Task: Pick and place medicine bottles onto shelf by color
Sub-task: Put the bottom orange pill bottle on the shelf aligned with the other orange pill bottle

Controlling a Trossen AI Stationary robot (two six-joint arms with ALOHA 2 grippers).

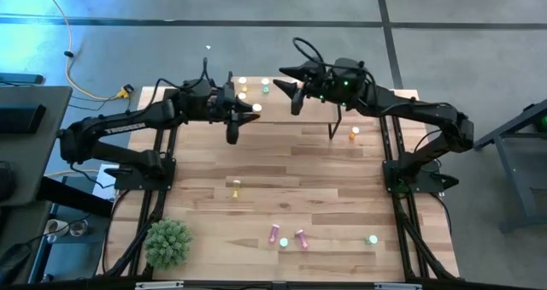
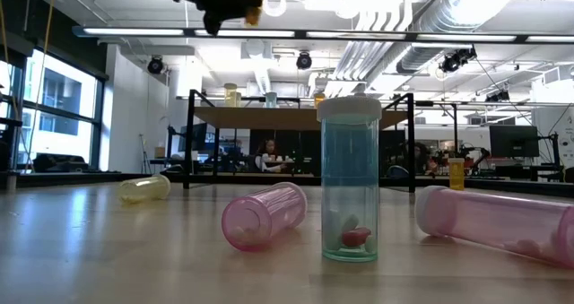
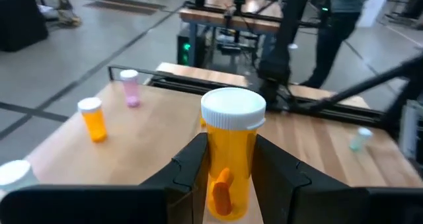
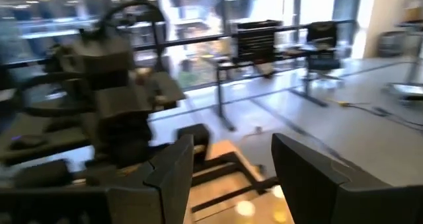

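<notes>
While above the shelf (image 1: 282, 110) | left pincer (image 3: 230, 159) pinching orange bottle (image 3: 229, 159), seemingly upright.

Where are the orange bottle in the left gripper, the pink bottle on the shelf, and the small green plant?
orange bottle (image 3: 230, 164): left wrist view, on its body between the fingers.
pink bottle (image 3: 131, 90): left wrist view, on its body.
green plant (image 1: 167, 243): high view, on its foliage.

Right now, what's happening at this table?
The left end effector holds an orange bottle upright over the shelf, where a few bottles already stand. The right end effector hangs open and empty above the shelf's other end. An orange bottle stands just off the shelf; a yellow one, two pink ones and a green one remain on the table.
</notes>
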